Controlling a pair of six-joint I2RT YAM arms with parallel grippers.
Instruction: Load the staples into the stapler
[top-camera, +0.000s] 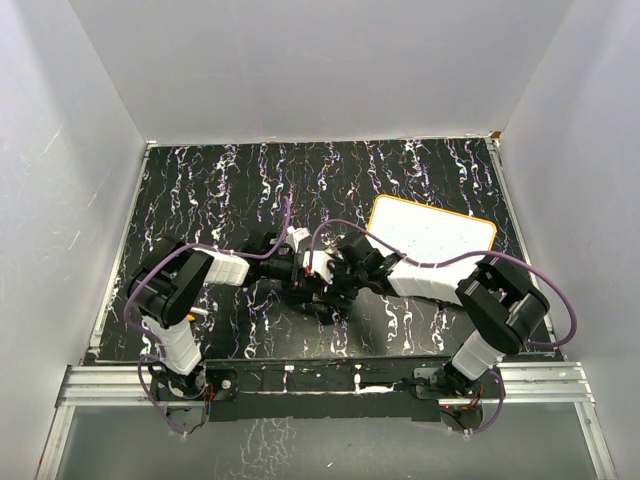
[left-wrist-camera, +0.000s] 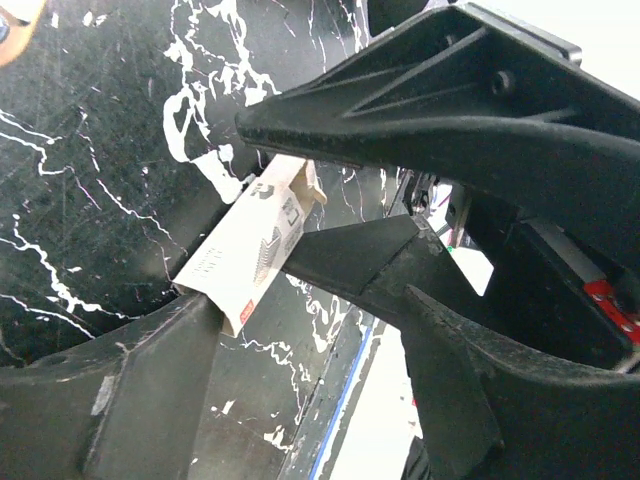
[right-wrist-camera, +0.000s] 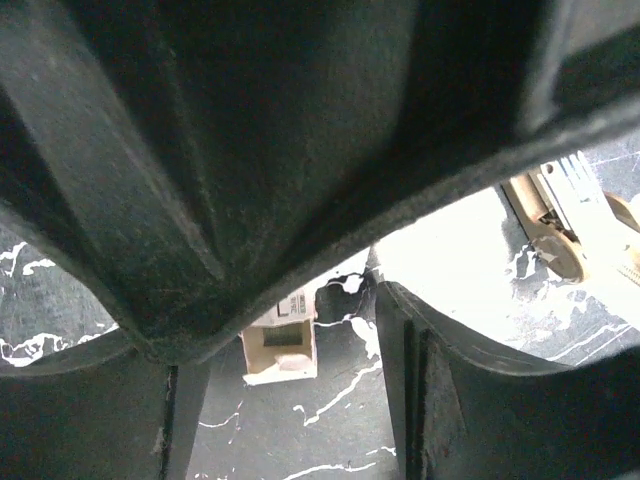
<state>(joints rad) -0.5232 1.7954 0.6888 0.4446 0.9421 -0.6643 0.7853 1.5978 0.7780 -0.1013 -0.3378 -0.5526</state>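
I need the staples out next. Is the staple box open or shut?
Open: the staple box has its far end flap folded outward in the left wrist view.

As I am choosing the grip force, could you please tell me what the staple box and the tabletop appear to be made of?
The staple box looks like thin matte cardboard: it is cream and printed, with a folded flap open at one end. The tabletop looks smooth and faintly glossy, black with white marble-like veins. I cannot tell whether it is stone or printed laminate.
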